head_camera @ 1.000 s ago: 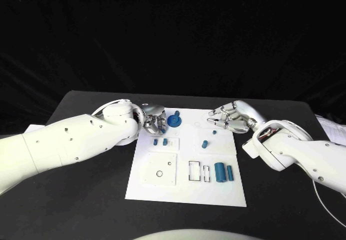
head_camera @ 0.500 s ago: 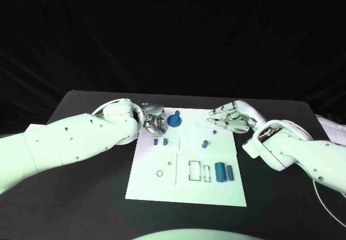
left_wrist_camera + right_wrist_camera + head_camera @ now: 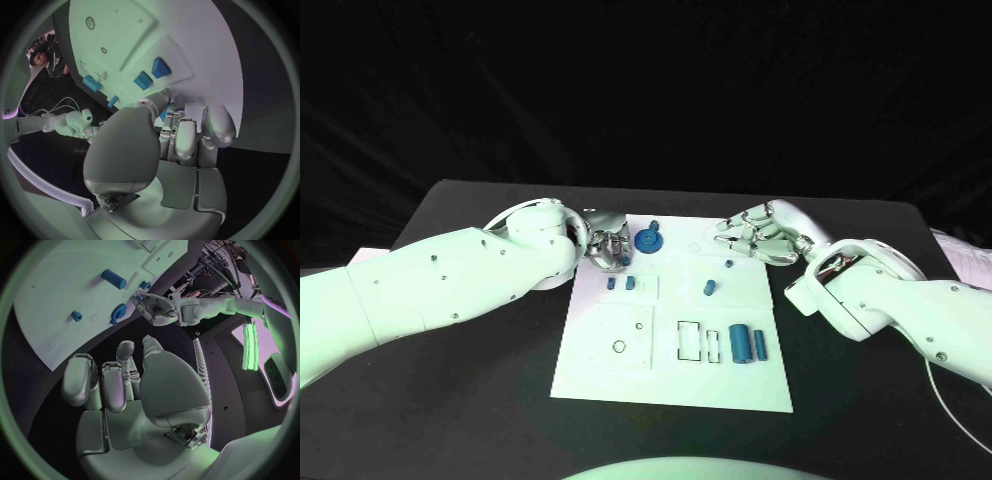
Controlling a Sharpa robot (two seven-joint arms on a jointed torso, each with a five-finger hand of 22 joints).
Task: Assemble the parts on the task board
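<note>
Far edge of task board (image 3: 733,395) crowded: left hand (image 3: 606,246) just beside blue gear (image 3: 648,240), right hand (image 3: 762,233) at far right corner. Between hands, 2 small blue parts (image 3: 710,289) stand in way. Near board: 2 blue cylinders (image 3: 749,345) right; bare plate nearest robot.

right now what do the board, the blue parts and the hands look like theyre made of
Board: looks like matte white plastic, flat and even, with no glare. Blue parts, such as the big cylinder: probably plastic, solid uniform colour and a dull sheen. Left hand and right hand: silvery, metal or metallic-coated shells; smooth highlights on the fingers leave it open.
</note>
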